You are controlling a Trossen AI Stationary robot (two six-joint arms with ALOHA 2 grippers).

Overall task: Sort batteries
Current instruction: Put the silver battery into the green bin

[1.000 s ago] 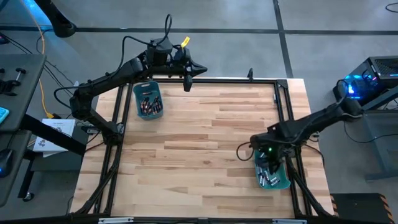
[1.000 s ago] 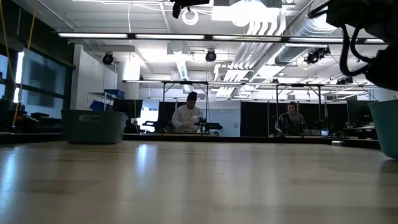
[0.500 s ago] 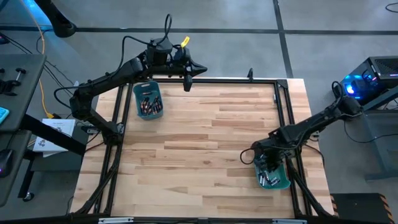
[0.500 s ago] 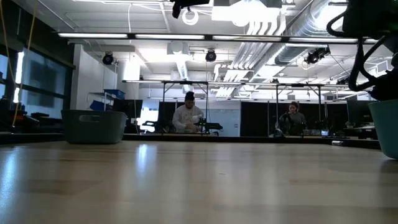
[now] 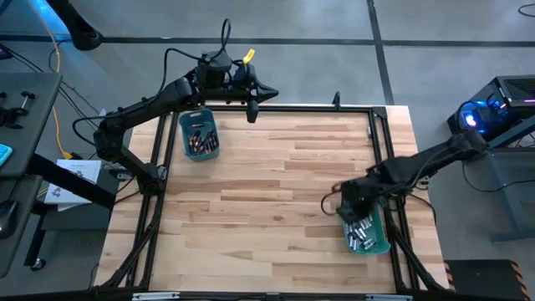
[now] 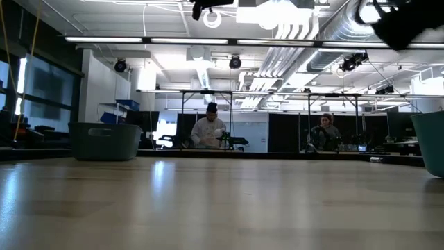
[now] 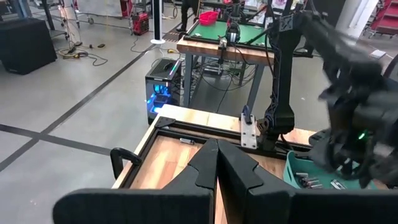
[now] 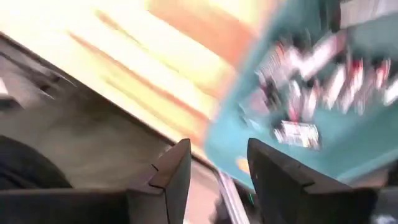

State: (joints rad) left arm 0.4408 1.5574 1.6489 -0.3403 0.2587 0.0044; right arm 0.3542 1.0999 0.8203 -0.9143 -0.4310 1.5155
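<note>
At the far left of the table, a teal bin [image 5: 199, 135] holds a handful of dark, copper-marked batteries [image 5: 201, 140]. Just beside it the left gripper [image 5: 252, 107] hangs over the table's back edge with its fingers pressed together and nothing between them; this arm looks to be waiting.

Across the bare wooden table [image 5: 267, 184], near the front right corner, a second teal bin [image 5: 378, 242] carries a mixed heap of batteries [image 5: 361, 232], silvery and dark. The right gripper [image 5: 345, 203] is just beside that bin's inner edge; in its wrist view the fingers [image 8: 175, 171] stand apart with a clear gap and no cell visible between them.

By my reading, the step in hand is drawing back from the mixed bin. The next move calls for bringing the right arm farther back, toward the table's back edge.

The right wrist view is smeared, so individual cells are hard to tell apart. The low view cuts the right bin at its edge and shows no batteries.
</note>
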